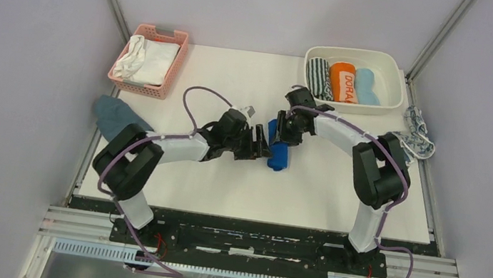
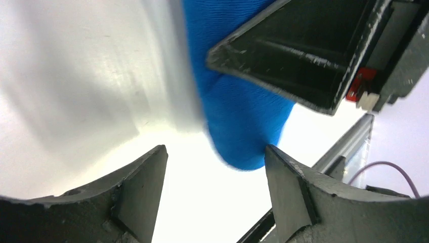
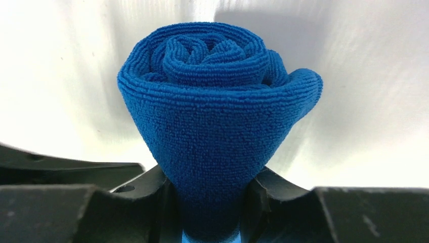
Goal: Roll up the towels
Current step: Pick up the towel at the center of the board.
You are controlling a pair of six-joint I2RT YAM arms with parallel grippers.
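Observation:
A royal blue towel, rolled into a tight spiral, lies in the middle of the white table. My right gripper is shut around its middle, with the roll pinched between both fingers. My left gripper stands open just left of the roll. The roll's rounded end touches the left gripper's right fingertip, and nothing is between the jaws. A light blue towel lies rolled in the white bin. A whitish towel with a grey-blue pattern hangs crumpled at the table's right edge.
The white bin at the back right also holds a striped roll and an orange roll. A pink basket with white cloths stands at the back left. A dull teal-grey cloth lies at the left edge.

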